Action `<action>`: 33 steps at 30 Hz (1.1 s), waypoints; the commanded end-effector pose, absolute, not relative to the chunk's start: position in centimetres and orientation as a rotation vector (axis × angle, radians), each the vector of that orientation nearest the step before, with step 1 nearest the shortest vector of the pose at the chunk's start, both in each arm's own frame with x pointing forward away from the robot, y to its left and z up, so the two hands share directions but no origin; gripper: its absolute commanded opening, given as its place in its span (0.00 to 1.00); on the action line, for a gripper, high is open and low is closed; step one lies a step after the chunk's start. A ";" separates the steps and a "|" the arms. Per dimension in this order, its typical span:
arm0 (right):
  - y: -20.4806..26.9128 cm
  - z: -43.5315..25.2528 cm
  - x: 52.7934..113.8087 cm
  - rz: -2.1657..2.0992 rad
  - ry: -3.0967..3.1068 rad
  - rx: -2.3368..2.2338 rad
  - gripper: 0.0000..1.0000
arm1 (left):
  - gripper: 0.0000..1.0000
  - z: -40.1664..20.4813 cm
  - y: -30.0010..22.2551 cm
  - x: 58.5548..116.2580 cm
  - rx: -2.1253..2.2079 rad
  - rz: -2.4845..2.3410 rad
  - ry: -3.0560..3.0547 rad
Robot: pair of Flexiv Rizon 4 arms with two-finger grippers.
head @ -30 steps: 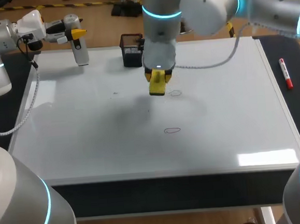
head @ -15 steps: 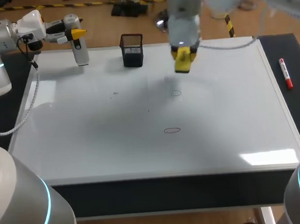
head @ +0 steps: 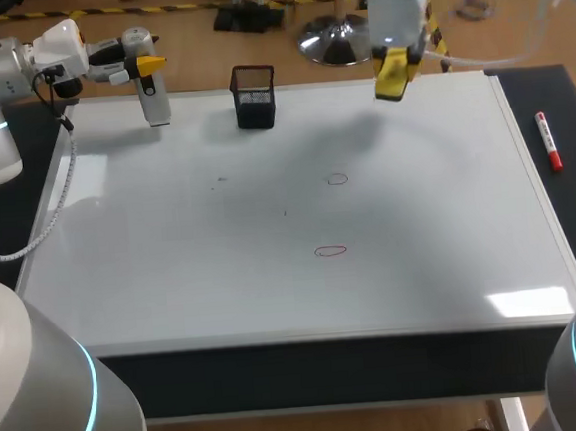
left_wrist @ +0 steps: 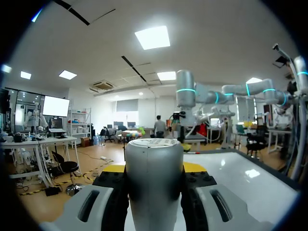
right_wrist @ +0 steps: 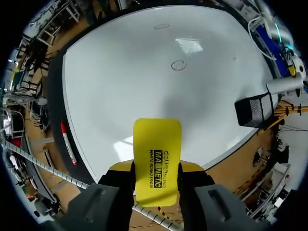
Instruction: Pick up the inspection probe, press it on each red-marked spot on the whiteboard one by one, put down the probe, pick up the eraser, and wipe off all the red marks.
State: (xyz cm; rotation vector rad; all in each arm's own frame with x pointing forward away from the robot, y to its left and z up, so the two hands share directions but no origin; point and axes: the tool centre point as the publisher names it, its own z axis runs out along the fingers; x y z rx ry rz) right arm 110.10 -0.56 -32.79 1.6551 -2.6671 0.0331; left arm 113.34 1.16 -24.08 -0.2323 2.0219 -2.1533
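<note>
Two red marks (head: 331, 251) on the whiteboard (head: 173, 274); one probe (head: 155, 101), clamped tight in the left claw (left_wrist: 154, 168); one eraser (head: 392, 75) (yellow), pinched in the right claw (right_wrist: 156, 166).

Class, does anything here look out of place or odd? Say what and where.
Slightly: the right gripper holds the eraser above the whiteboard's far edge, away from the red mark and fainter ring near the middle, both unwiped. The left gripper holds the probe at the far left corner, not set down.
</note>
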 end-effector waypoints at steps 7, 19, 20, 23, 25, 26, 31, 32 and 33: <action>-3.4 -33.4 114.0 -0.004 -2.701 1.598 0.00 | 0.00 -24.1 1.2 113.4 -0.230 -2.155 2.018; -4.4 -33.3 114.9 0.020 -2.744 1.561 0.00 | 0.00 -24.1 1.2 113.4 -0.230 -2.155 2.018; -4.4 -33.3 114.9 0.020 -2.744 1.561 0.00 | 0.00 -24.1 1.2 113.4 -0.230 -2.155 2.018; -4.4 -33.3 114.9 0.020 -2.744 1.561 0.00 | 0.00 -24.1 1.2 113.4 -0.230 -2.155 2.018; -4.4 -33.3 114.9 0.020 -2.744 1.561 0.00 | 0.00 -24.1 1.2 113.4 -0.230 -2.155 2.018; -4.4 -33.3 114.9 0.020 -2.744 1.561 0.00 | 0.00 -24.1 1.2 113.4 -0.230 -2.155 2.018; -4.4 -33.3 114.9 0.020 -2.744 1.561 0.00 | 0.00 -24.1 1.2 113.4 -0.230 -2.155 2.018; -4.4 -33.3 114.9 0.020 -2.744 1.561 0.00 | 0.00 -24.1 1.2 113.4 -0.230 -2.155 2.018; -4.4 -33.3 114.9 0.020 -2.744 1.561 0.00 | 0.00 -24.1 1.2 113.4 -0.230 -2.155 2.018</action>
